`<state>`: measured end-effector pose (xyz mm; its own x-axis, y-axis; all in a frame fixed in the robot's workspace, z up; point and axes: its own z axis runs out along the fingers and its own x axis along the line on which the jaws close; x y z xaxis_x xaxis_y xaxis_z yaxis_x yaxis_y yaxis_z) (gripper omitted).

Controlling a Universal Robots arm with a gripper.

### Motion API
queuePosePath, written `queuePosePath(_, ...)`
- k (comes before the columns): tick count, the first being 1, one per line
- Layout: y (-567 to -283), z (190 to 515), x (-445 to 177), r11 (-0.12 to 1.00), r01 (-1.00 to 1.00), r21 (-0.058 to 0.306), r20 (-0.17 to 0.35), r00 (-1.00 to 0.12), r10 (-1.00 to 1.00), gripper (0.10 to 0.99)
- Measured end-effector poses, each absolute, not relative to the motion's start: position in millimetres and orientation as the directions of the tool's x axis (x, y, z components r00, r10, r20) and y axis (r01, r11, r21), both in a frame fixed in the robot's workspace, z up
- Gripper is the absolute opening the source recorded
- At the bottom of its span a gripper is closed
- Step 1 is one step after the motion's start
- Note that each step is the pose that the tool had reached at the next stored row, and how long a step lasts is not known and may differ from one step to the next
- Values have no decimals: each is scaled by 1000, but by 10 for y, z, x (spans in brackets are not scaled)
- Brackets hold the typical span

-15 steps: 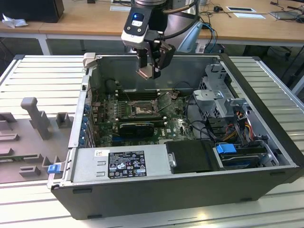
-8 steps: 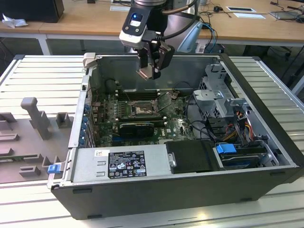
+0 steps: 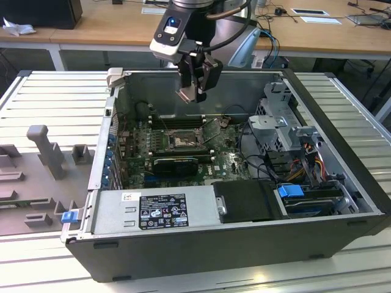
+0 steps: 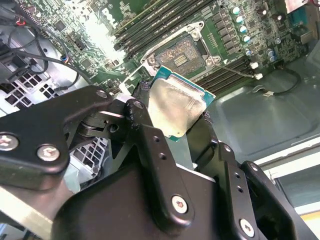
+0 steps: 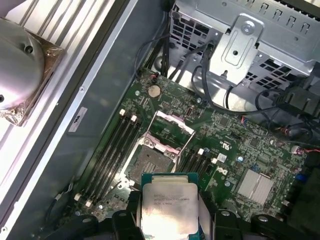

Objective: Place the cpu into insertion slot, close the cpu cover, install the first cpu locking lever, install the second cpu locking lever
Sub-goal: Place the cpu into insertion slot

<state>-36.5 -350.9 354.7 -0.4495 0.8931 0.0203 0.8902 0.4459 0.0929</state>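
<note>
The hand (image 3: 195, 96) grips the cpu (image 4: 177, 105) by its edges, high above the open case (image 3: 244, 247). In the exterior view the insertion slot (image 3: 181, 141) lies at six o'clock from it, well apart, uncovered.

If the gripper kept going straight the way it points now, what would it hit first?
Probably the insertion slot. The gripper, holding the cpu, points down with the open slot roughly ahead. Depth and exact alignment are unclear.

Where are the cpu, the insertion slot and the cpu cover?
cpu (image 5: 170, 207), first wrist view, silver top.
insertion slot (image 4: 182, 54), second wrist view, pin field.
cpu cover (image 5: 175, 122), first wrist view, silver frame bar.
</note>
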Motion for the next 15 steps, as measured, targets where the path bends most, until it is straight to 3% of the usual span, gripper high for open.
queuePosePath(15,-3506,3522,-366,328,940,93,20,-331,943,541)
